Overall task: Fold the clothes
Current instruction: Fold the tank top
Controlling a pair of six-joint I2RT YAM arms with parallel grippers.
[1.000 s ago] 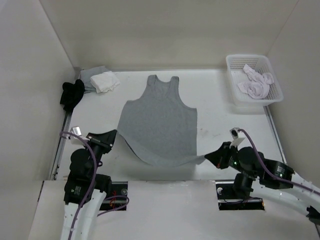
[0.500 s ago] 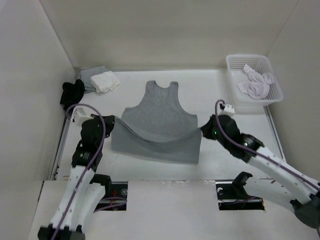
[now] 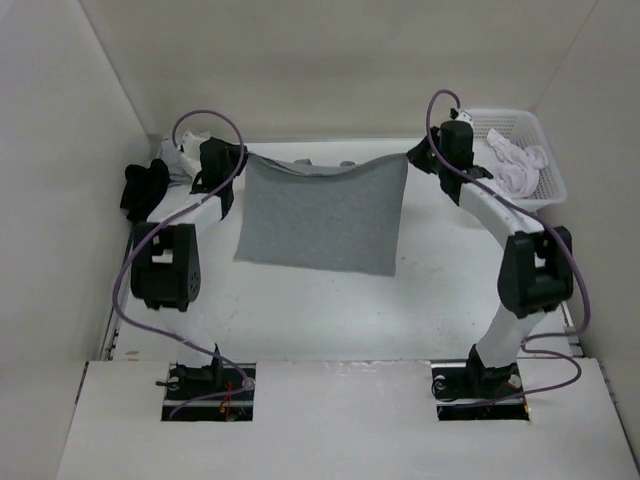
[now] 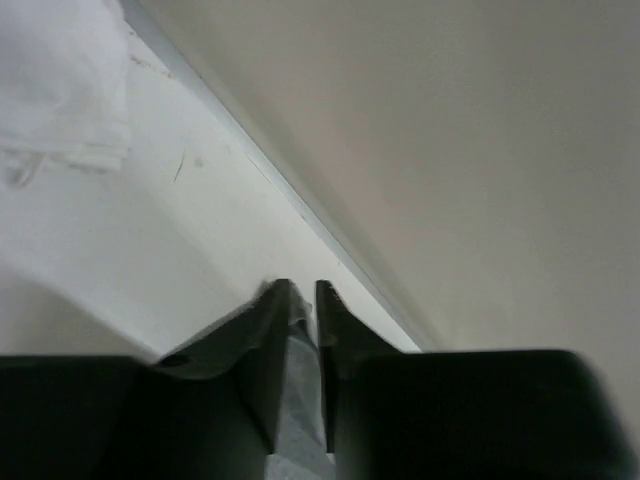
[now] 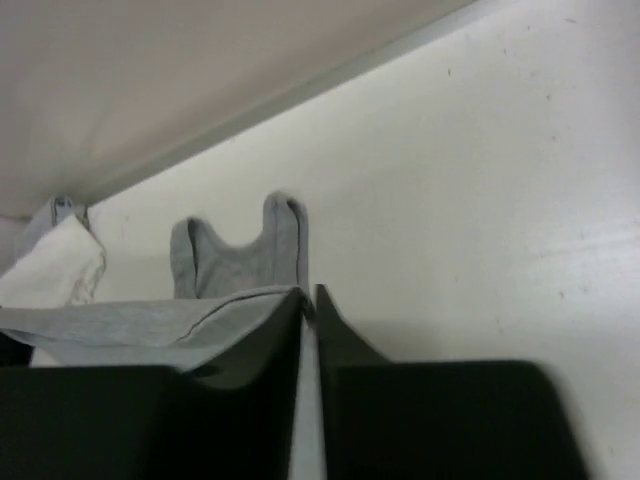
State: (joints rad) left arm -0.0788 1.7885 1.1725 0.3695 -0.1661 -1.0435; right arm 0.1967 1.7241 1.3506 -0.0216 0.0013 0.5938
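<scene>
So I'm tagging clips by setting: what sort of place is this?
Likely a robot test booth: plain white walls box in the table, and the left arm and right arm hold a grey garment between them.

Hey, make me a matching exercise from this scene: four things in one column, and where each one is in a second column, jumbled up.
Things:
1. grey garment
2. black garment
3. white basket
4. white-and-pink garment

Places:
A. lying inside the basket
B. at the far right corner of the table
C. bunched at the table's far left edge
D. hanging between the left hand and the right hand

Pairs: 1-D, 2-C, 3-B, 4-A
</scene>
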